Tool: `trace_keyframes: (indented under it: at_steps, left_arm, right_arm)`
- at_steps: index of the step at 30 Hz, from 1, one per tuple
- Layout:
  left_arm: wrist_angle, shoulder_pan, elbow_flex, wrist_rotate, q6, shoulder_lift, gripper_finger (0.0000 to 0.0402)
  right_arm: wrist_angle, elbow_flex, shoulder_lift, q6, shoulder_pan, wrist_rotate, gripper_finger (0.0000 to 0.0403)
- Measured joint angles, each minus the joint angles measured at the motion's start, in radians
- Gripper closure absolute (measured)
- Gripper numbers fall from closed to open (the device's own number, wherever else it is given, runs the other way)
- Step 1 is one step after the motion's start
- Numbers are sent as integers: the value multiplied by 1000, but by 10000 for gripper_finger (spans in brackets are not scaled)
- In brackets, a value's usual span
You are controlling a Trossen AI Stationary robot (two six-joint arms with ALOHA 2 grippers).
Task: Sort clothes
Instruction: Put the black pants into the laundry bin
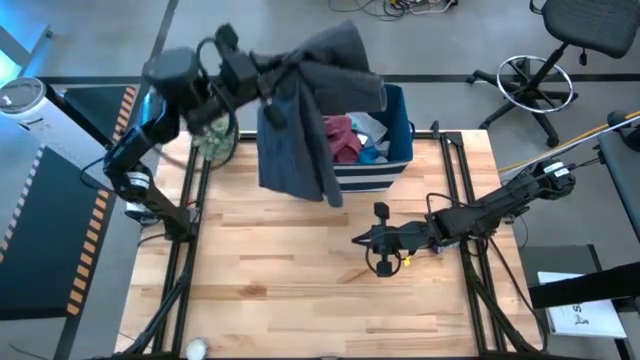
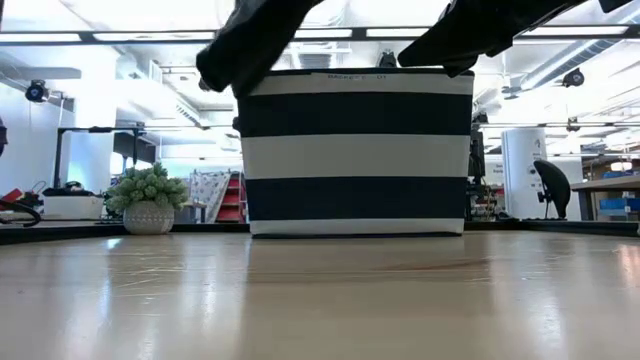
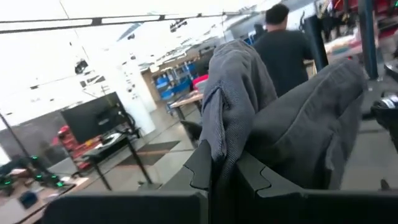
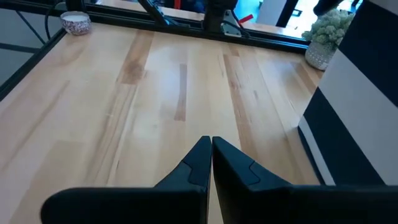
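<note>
My left gripper [image 1: 268,78] is high above the table's far left and is shut on a dark grey garment [image 1: 300,120], which hangs beside and over the navy-and-white striped bin [image 1: 385,175]. Its lower ends show in the low view [image 2: 250,50]. Maroon [image 1: 340,135], teal [image 1: 372,152] and white [image 1: 368,125] clothes lie in the bin. My right gripper [image 1: 362,240] is shut and empty, low over the table's right middle. My left gripper pinches a bunched fold of the dark grey garment [image 3: 225,134] between its two fingers. Several layers pass between the fingers. The garment is lifted clear of the table, draping away from the fingers and hanging down beside the bin.
A small potted plant [image 1: 213,140] stands at the table's far left by the left arm. A small bowl [image 4: 76,23] sits at the table's near left edge. Bare wood lies in front of the bin [image 1: 300,270]. A person [image 3: 283,50] stands in the room beyond.
</note>
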Motion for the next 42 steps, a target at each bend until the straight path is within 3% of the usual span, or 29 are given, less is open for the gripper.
trace_keyframes:
  at_steps: [8, 12, 16, 25, 29, 32, 37, 42]
  left_arm:
    - [197, 178, -2, 309, -117, 115, 393]
    - [302, 220, 2, 342, -129, 174, 394]
    - [284, 270, 40, 352, -135, 247, 394]
    - [315, 420, 39, 524, -320, 351, 394]
    - [252, 441, 39, 601, -361, 396, 394]
    - [147, 440, 38, 606, -305, 412, 394]
    - [-64, 421, 23, 523, -180, 416, 394]
    - [-206, 405, -28, 513, -143, 419, 394]
  right_arm:
    - [1, 0, 0, -1, -1, 0, 403]
    - [0, 0, 0, -2, -1, 1, 403]
    - [0, 0, 0, -1, -1, 1, 403]
    - [0, 0, 0, -13, -1, 2, 403]
    - [1, 0, 0, -15, -1, 2, 403]
    - [0, 0, 0, -19, -1, 3, 403]
    - [0, 0, 0, -19, -1, 3, 403]
    - [0, 0, 0, -15, -1, 3, 403]
